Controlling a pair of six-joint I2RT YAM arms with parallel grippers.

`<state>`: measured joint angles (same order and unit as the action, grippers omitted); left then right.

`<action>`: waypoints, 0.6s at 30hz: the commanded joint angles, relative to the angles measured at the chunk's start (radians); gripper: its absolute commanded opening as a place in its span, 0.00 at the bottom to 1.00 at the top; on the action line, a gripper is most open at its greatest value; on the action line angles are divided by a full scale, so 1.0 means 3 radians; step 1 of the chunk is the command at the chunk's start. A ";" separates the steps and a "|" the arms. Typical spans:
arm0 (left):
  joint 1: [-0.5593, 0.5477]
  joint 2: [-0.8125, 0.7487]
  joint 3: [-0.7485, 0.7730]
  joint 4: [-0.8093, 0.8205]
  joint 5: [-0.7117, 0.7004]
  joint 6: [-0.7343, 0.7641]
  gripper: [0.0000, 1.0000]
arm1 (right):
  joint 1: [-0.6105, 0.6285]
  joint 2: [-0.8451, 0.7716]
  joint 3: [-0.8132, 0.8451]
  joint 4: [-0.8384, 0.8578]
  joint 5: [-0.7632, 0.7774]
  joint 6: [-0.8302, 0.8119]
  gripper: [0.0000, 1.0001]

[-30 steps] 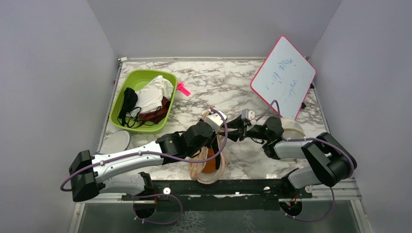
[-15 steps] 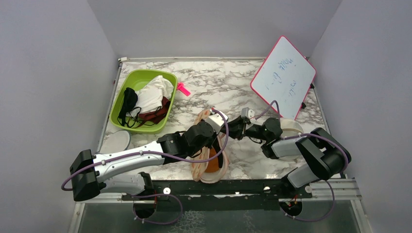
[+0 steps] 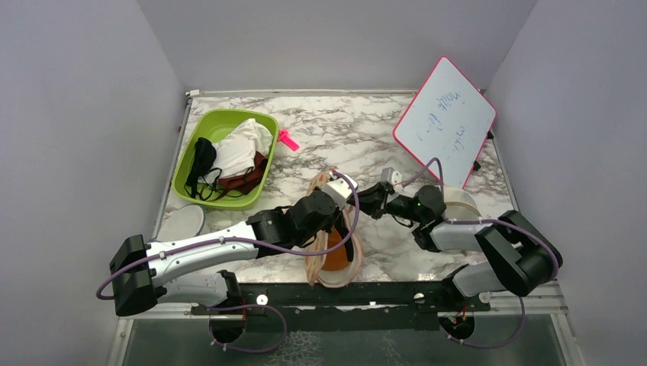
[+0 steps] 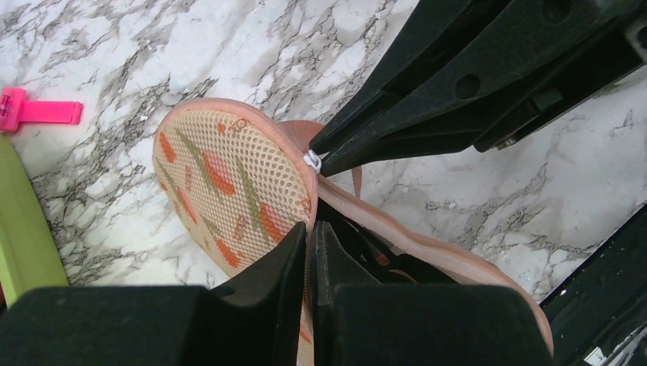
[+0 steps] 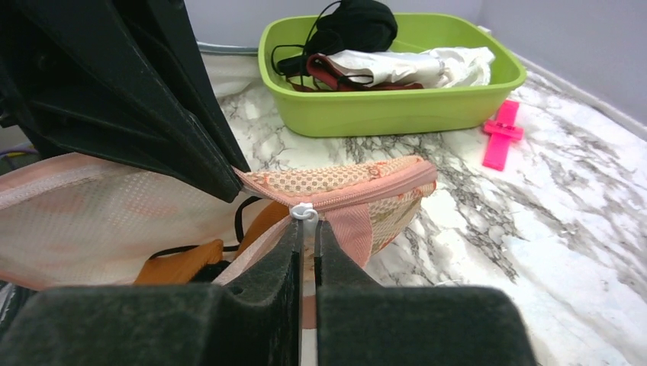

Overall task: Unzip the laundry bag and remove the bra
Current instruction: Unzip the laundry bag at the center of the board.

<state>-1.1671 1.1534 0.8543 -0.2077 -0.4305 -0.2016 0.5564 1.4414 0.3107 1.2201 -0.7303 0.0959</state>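
— Marbled white tabletop, grey walls on three sides. What are your claws holding?

— Item 1, your right gripper: fingers pressed together on the small white zipper pull.
Item 2, your left gripper: fingers clamped on the pink zipper edging of the laundry bag, just beside the right one's tips.

— And the bag itself?

— Item 3: peach mesh with a carrot print, lying between your two arms near the front edge of the table. The zipper is parted on the near side of the pull.
Item 4, the bra: rust-orange, inside the unzipped part of the bag, with a thin black strap showing beside it. How much of it the mesh covers, you cannot tell from the top view.

— Further out?

— Item 5: green tub at the far left, holding white, maroon and black garments.
Item 6: pink clip on the marble just beside the tub.
Item 7: pink-framed whiteboard, propped at the far right.
Item 8: round white pouch, near the tub's front end.
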 commanded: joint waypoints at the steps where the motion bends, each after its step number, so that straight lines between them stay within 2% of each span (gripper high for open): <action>1: -0.0006 -0.0086 0.0046 -0.0022 -0.0158 0.0058 0.00 | 0.0012 -0.0266 -0.0059 -0.0349 0.0281 -0.0158 0.01; 7: -0.0010 -0.0107 0.0022 -0.0017 -0.0158 0.0079 0.00 | 0.0012 -0.0440 -0.0038 -0.0652 0.0533 -0.0209 0.01; 13: -0.0007 -0.0053 0.0041 0.0000 0.0150 0.0294 0.00 | 0.0012 -0.0340 0.0164 -0.0862 0.0949 -0.0323 0.01; 18: -0.0008 -0.0070 0.0023 -0.0016 0.0122 0.0380 0.00 | 0.0012 -0.0251 0.0419 -0.1234 0.1383 -0.0551 0.01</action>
<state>-1.1671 1.1461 0.8543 -0.2100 -0.4217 -0.1299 0.5636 1.3403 0.3679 0.9386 -0.4892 0.0093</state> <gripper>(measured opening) 0.005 0.019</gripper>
